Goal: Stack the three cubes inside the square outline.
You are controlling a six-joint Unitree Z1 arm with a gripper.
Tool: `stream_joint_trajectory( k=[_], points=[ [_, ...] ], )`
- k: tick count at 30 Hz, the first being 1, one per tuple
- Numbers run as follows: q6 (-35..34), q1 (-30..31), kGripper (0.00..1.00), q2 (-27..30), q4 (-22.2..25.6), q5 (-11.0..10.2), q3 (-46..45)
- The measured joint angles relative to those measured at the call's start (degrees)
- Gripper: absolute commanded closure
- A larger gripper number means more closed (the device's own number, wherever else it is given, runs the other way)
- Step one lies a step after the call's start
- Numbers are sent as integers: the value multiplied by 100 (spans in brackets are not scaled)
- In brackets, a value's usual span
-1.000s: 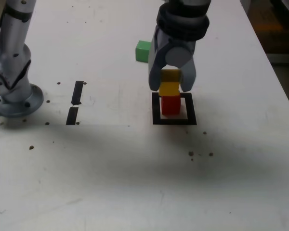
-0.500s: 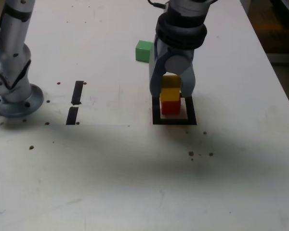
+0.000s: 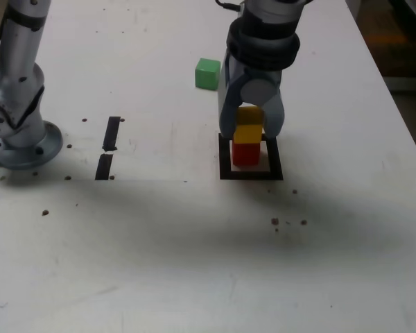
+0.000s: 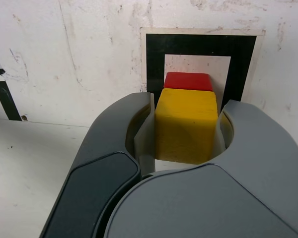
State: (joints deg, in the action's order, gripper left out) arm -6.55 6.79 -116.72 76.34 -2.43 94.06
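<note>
We have the yellow cube (image 3: pixel 247 134) pinched in the gripper (image 3: pixel 252 132) — fingers pressed onto its two sides, as the wrist view shows w/ the yellow cube (image 4: pixel 186 125) wedged between the two pale pads. It sits on, or just over, the red cube (image 3: pixel 246 153); we can't tell if the faces touch yet. In the wrist view the red cube (image 4: pixel 187 81) peeks out beyond the yellow one, so the two may be a bit offset, or that may just be the camera angle.

The red cube stands in the white centre of the square outline (image 3: pixel 251 175), nearer the rim on the exterior view's left than dead centre. That's why we hold yellow directly above it — the stack has to grow inside the frame, and red is the base. We grip by the sides so the bottom face stays free to land flat.

The green cube (image 3: pixel 207 73) waits farther back on the table (image 3: pixel 194 243), well apart from the outline — third in line, we'd guess. Two black tape strips (image 3: pixel 108 147) lie toward the exterior view's left, near the arm's base (image 3: pixel 17 135); not part of the job.

Our read: approx. halfway. Next needs a gentle release w/o nudging red.
</note>
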Motion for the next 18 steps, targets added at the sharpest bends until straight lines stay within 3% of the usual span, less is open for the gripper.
stream_joint_trajectory(
  k=[9,13,18],
  points=[
    [18,-22,60,-1,-12,26,-17],
    [20,-23,47,-1,-12,72,-29],
    [31,-23,24,-1,-67,177,-91]
  ],
)
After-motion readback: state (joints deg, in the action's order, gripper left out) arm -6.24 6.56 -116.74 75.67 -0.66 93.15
